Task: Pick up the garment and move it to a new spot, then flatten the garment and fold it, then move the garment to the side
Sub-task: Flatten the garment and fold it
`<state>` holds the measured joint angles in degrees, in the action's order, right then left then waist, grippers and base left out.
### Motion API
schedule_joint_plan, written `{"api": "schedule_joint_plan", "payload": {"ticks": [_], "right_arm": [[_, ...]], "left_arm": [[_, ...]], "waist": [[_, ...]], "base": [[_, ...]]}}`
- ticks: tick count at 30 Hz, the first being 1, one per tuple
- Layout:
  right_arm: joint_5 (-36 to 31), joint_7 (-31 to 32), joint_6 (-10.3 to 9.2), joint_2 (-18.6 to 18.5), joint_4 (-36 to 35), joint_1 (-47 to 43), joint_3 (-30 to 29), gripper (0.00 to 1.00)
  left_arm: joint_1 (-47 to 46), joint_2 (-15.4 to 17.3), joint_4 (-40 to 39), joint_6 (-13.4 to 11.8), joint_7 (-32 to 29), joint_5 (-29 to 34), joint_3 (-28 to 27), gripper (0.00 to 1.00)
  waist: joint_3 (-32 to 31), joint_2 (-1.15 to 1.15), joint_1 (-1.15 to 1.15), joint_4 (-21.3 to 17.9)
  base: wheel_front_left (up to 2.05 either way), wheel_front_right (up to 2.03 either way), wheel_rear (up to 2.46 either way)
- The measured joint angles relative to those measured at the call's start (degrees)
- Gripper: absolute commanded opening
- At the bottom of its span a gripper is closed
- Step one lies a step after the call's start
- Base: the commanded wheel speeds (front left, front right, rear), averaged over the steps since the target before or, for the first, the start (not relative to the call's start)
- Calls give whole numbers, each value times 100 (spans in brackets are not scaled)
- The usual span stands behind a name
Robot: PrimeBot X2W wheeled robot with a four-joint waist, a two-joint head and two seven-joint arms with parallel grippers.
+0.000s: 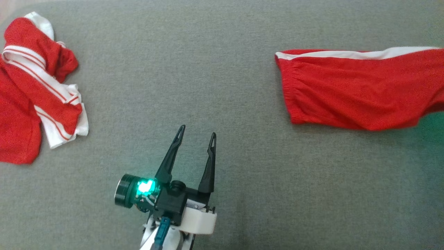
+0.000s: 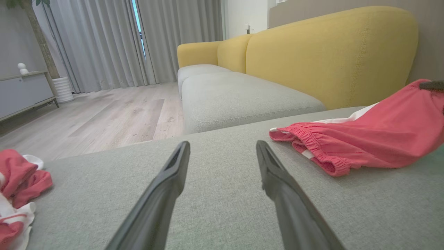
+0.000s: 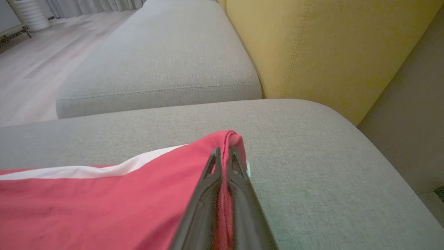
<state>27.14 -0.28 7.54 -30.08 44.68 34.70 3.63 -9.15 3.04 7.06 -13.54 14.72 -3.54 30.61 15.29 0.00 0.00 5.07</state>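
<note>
Red garment (image 3: 104, 205) clamped tight in R pincer (image 3: 224, 151).

We find the garment (image 1: 357, 92) on the cushion (image 1: 222, 69) to the right and a heap of clothes (image 1: 34, 90) to the left, well apart. Our left pincer (image 1: 197, 131) sits between them, nearer us. Our right pincer (image 3: 224, 152) grips the garment's right end.

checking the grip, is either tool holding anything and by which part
Right tool is shut on the shorts, pinching a fold at the end opposite the waistband. Left tool open, empty.
</note>
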Motion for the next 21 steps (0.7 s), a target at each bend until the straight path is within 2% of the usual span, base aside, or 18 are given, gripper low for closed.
{"api": "schedule_joint_plan", "payload": {"ticks": [7, 16, 17, 19, 20, 21], "right_arm": [[14, 23, 0, 447, -907, 206, 372, 0], [52, 655, 0, 1288, -1960, 180, 1484, 0], [52, 703, 0, 1378, -2005, 140, 1595, 5], [51, 761, 0, 1530, -2024, -18, 1794, 35], [36, 760, 0, 1592, -2019, -124, 1861, 100], [-11, 751, 0, 1655, -2020, -233, 1903, 100]], "left_arm": [[6, -1, 167, 101, 0, 0, -15, 100], [8, -4, 237, 197, 0, -11, 52, 100], [8, -5, 241, 202, 0, -13, 65, 100], [7, -7, 255, 203, 0, -73, 79, 100], [7, -7, 265, 201, 0, -99, 77, 100], [7, -7, 275, 199, 0, -112, 77, 100]], "waist": [[-161, 0, 0, -135], [-281, 0, 0, -40], [-279, 0, 0, -13], [-272, 0, 0, 55], [-269, 0, 0, 91], [-266, 0, 0, 124]], "base": [[0, 0, 0], [0, 0, 0], [0, 0, 0], [0, 0, 0], [0, 0, 0], [0, 0, 0]]}}
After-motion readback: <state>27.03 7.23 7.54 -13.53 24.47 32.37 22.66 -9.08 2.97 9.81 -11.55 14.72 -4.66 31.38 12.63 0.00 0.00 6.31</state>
